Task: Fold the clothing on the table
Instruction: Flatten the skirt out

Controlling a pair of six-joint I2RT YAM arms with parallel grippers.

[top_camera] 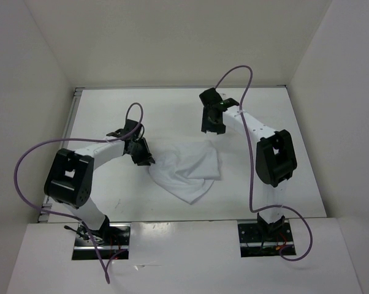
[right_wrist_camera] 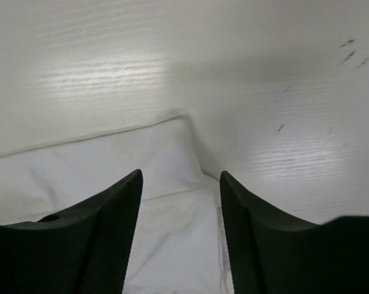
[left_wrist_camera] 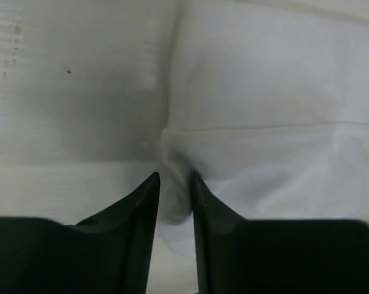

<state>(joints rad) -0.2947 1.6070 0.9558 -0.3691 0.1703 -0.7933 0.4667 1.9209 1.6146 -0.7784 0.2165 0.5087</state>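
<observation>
Clothing (top_camera: 187,170) lies mid tabletop (top_camera: 282,122), between both arms, low and wrinkly. You see it partly folded: layers overlap and far edge looks fairly square, but near side runs out to loose point. Judge task about midway, not finished. Left for you: bring pointed part in, square up, flatten. Left pincer (left_wrist_camera: 175,174) at cloth's left edge, tips barely parted, fabric ridge between them; whether it grips, cannot tell. Right pincer (right_wrist_camera: 180,173) gapes wide, holds nothing, hovers over far right corner.
</observation>
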